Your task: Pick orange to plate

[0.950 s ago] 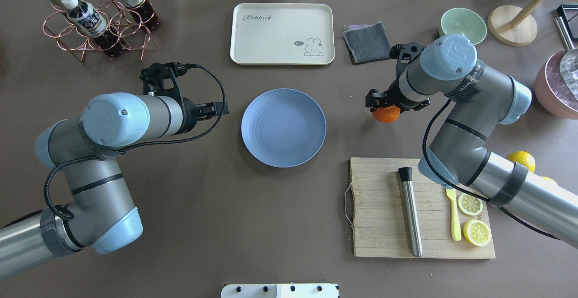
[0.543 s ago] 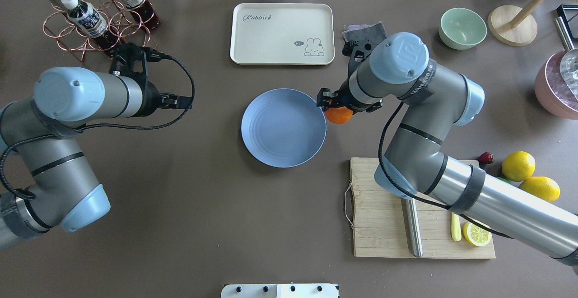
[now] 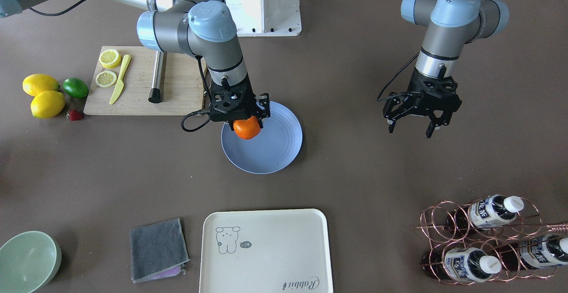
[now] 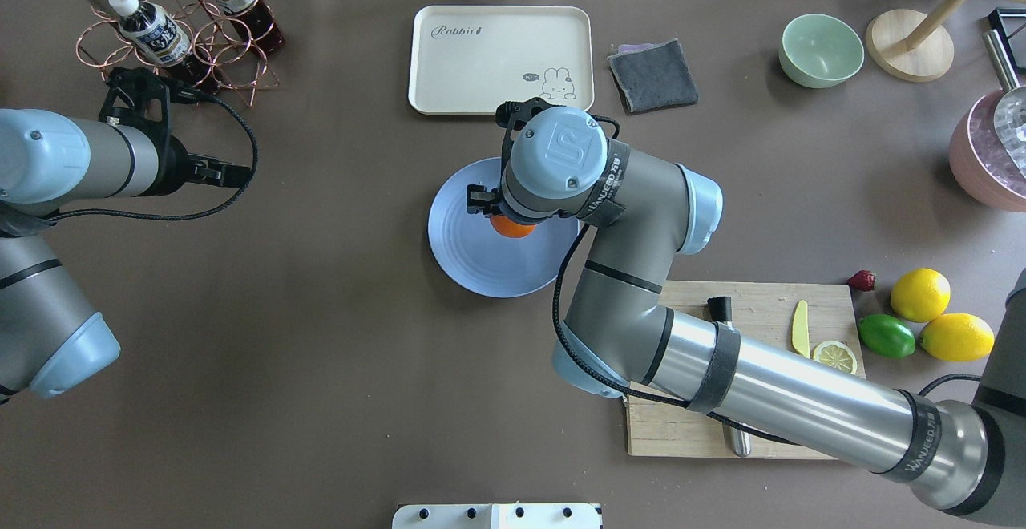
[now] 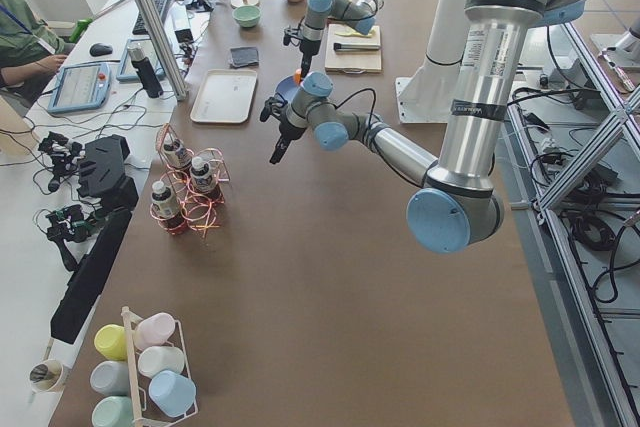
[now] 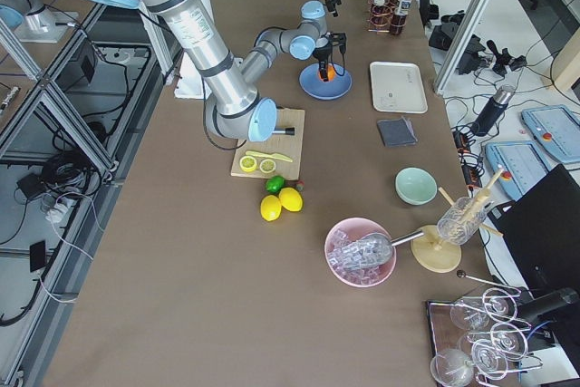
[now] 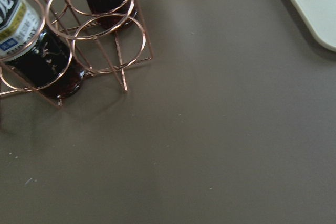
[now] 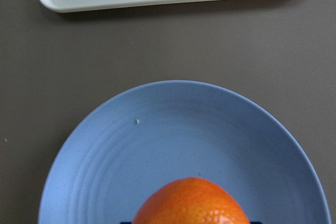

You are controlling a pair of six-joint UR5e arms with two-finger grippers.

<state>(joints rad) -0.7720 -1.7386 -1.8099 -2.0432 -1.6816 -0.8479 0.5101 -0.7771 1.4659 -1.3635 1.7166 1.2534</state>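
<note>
Orange in colour and single in number, the orange (image 3: 246, 128) sits clamped between the fingers of the right gripper (image 3: 246, 120), held over the one light blue plate (image 3: 275, 151). Whether it touches the plate cannot be told. The left gripper (image 3: 410, 131) hangs well apart with its fingers spread wide and nothing between them. Beside the wooden board (image 3: 177, 93) lie two whole lemons (image 3: 40, 84), one lime (image 3: 75, 87) and one strawberry (image 3: 74, 115). On the board are two lemon slices (image 3: 106, 78), a yellow knife (image 3: 120, 80) and a metal rod (image 3: 156, 76). One cream tray (image 3: 266, 248), one grey cloth (image 3: 157, 248), one green bowl (image 3: 26, 257) and a copper rack (image 3: 443, 222) with three bottles (image 3: 492, 211) stand around (from overhead the right arm covers much of the board).
</note>
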